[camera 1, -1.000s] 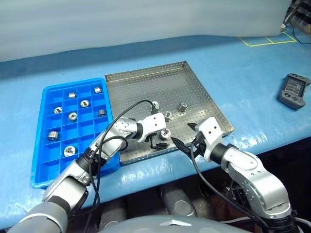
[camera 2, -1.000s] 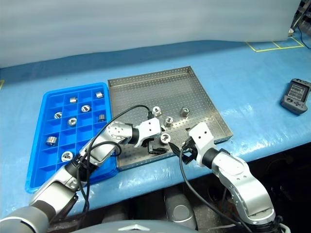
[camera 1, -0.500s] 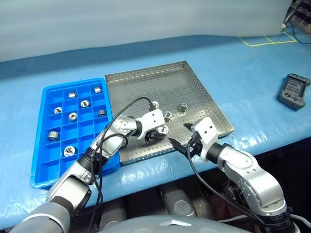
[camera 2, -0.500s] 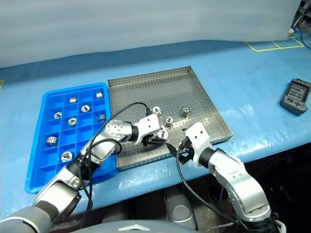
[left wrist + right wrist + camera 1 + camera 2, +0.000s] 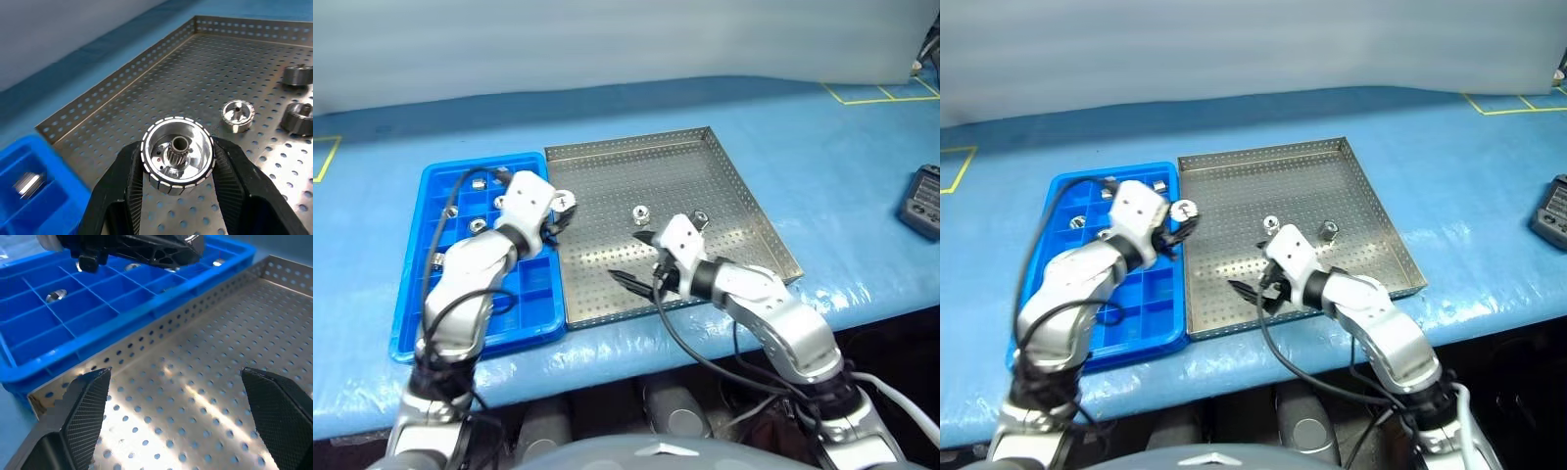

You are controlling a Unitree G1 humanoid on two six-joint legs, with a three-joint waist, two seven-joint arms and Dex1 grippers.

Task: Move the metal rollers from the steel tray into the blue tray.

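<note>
1. The left gripper [image 5: 178, 169] is clamping one of the metal rollers [image 5: 177, 154] between its two black fingers [image 5: 128, 183]; in the left wrist view the roller is showing its open face and centre hub.
2. In the left eye view that held roller [image 5: 563, 202] is sitting left of centre, right over the seam where the blue tray [image 5: 416, 323] and the steel tray [image 5: 705, 181] are meeting.
3. The steel tray is lying in the middle of the frame, touching the blue tray along its left rim.
4. Three loose rollers are resting on its perforated floor near the centre: one [image 5: 641, 212] to the left, another [image 5: 701, 219] just right of it and partly behind the right arm, the third hidden behind the right gripper.
5. Several more rollers are lying in the compartments of the blue tray, in the upper left part of it; one [image 5: 479, 181] is showing near the top edge.
6. The right gripper [image 5: 636, 261] is standing wide open with nothing in it, hovering over the lower middle of the steel tray.
7. A dark handheld device [image 5: 923, 202] is lying at the right edge of the frame on the blue table cover [image 5: 822, 137].
</note>
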